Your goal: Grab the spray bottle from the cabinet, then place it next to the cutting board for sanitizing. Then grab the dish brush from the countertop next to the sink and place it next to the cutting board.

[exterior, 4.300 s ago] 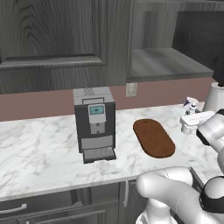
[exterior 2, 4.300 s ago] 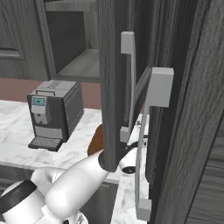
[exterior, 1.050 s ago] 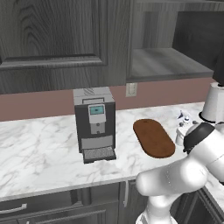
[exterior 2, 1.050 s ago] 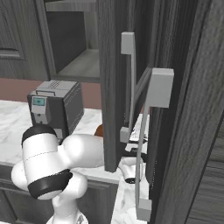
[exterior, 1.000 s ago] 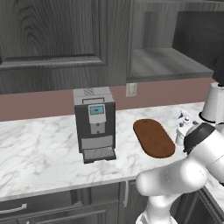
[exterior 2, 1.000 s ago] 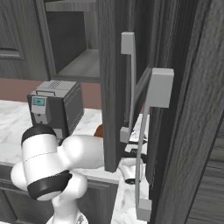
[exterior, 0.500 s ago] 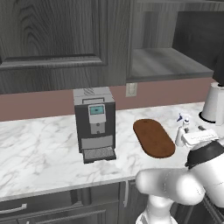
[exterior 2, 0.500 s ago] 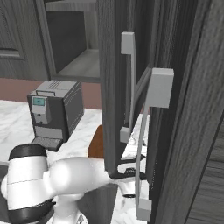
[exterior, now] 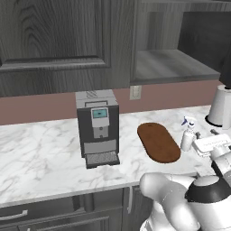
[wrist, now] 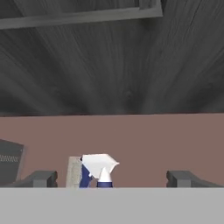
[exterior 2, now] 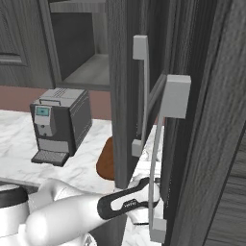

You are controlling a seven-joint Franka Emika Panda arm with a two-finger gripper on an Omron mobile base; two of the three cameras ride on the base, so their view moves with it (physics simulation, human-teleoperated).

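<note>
Hand view: your gripper (wrist: 112, 178) is spread wide and holds nothing, with the spray bottle (wrist: 99, 169) beyond its fingertips (wrist: 42, 178). Left base view puts that bottle upright just right of the cutting board (exterior: 158, 141). No writing is legible.

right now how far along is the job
Done: the spray bottle stands on the countertop beside the cutting board. In hand: nothing; the gripper is open with the bottle's head out in front of its fingers. Left: fetching the dish brush.
</note>
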